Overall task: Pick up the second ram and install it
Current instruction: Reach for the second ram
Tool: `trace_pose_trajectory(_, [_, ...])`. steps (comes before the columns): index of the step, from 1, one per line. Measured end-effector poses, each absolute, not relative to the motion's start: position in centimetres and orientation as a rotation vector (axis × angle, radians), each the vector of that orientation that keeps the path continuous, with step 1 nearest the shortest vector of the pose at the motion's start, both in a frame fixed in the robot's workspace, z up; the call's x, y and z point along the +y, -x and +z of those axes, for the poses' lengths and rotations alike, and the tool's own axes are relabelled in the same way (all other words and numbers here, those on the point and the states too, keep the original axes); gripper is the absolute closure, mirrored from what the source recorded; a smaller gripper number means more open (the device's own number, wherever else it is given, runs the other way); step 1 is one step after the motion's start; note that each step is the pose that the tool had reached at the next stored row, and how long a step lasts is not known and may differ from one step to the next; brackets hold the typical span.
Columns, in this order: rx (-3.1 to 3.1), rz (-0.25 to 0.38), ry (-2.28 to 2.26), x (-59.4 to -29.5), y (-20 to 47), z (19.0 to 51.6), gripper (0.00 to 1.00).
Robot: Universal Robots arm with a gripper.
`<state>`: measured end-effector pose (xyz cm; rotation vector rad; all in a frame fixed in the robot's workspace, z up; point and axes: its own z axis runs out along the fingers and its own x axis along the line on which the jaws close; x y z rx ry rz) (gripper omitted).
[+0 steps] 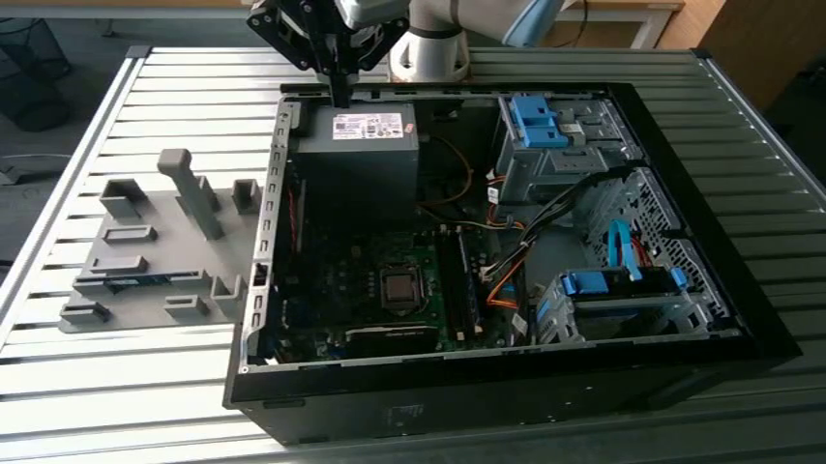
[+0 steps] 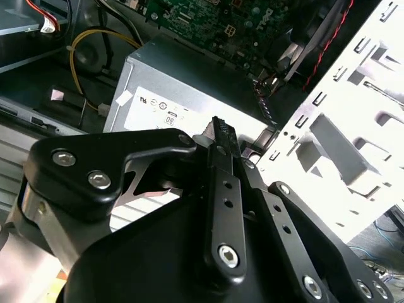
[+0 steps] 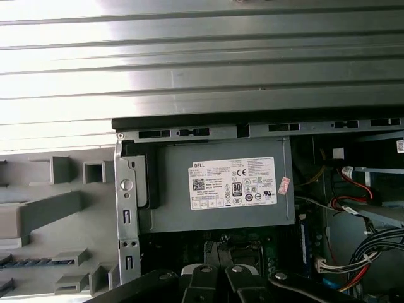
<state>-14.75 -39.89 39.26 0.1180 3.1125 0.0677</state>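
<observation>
Shiny metal slats make up the bench I am working over, and a big black computer case lies open on it.

Just inside the near wall of the case I see the green board with a dark square chip in the middle. Next to it, toward the exterior view's right, there are bright blue latches and many thin wires in red, orange and black.

Outside the case, on the exterior view's left, a grey fixture lies flat on the bench. The second ram lies in a slot of that fixture, near its front. It is a thin blue-green stick. In the first wrist view the second ram still sits there, well apart from my hand.

Farther back in the case is a grey power box with a white sticker on top.

My hand hangs over the far wall of the case, right at the far end of the power box. Its black fingers are pressed together and nothing is between them. I cannot tell if the tip touches the case.

Behind the case stands the robot arm.
</observation>
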Motion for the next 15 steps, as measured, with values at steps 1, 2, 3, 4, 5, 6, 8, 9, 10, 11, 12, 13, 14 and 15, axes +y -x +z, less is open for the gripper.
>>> trace_pose_trajectory(1, [3.112,0.068,-0.118,-39.9,14.8,39.3,0.89])
trace_pose_trajectory(2, [3.113,0.068,-0.118,-39.9,14.9,39.3,0.89])
trace_pose_trajectory(3, [3.112,0.068,-0.118,-39.9,15.0,39.3,0.89])
trace_pose_trajectory(4, [3.112,0.068,-0.118,-39.9,15.0,39.2,0.89])
trace_pose_trajectory(5, [3.113,0.068,-0.118,-39.9,15.1,39.2,0.89])
trace_pose_trajectory(6, [3.113,0.068,-0.118,-39.9,15.2,39.2,0.89])
trace_pose_trajectory(8, [3.112,0.068,-0.118,-39.9,15.3,39.2,0.89])
trace_pose_trajectory(9, [3.112,0.068,-0.118,-39.9,15.4,39.2,0.89])
trace_pose_trajectory(10, [3.112,0.068,-0.118,-39.9,15.5,39.2,0.89])
trace_pose_trajectory(11, [3.112,0.068,-0.118,-39.9,15.5,39.2,0.89])
trace_pose_trajectory(12, [3.113,0.068,-0.118,-39.9,15.6,39.2,0.89])
trace_pose_trajectory(13, [3.113,0.068,-0.118,-39.9,15.7,39.2,0.89])
trace_pose_trajectory(14, [3.113,0.068,-0.118,-39.9,15.8,39.2,0.89])
trace_pose_trajectory(15, [3.112,0.068,-0.118,-39.9,15.8,39.2,0.89])
